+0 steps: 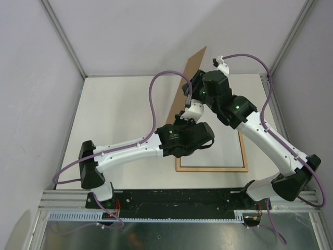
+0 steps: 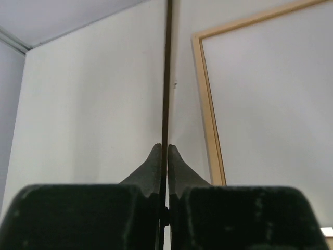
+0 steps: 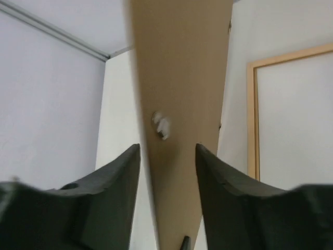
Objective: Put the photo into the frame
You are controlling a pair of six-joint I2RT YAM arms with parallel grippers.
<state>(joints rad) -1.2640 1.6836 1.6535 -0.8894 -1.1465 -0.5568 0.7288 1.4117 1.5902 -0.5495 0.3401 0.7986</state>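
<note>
The frame (image 1: 213, 169) lies flat on the table at centre right, pale wood side up, its opening showing plain white; it also shows in the left wrist view (image 2: 208, 104) and the right wrist view (image 3: 253, 120). No coastline print shows in any view. My left gripper (image 1: 180, 117) (image 2: 165, 148) is shut on the lower edge of the brown backing board (image 1: 188, 78) (image 2: 167, 78) and holds it upright, left of the frame. My right gripper (image 1: 190, 89) (image 3: 167, 148) is open, its fingers on either side of the board (image 3: 182, 78) without touching it.
A small white fitting (image 3: 162, 125) sits on the board's face. The white table (image 1: 125, 109) is walled by pale panels with metal posts (image 1: 62, 36) at the back corners. Purple cables (image 1: 152, 99) loop over both arms.
</note>
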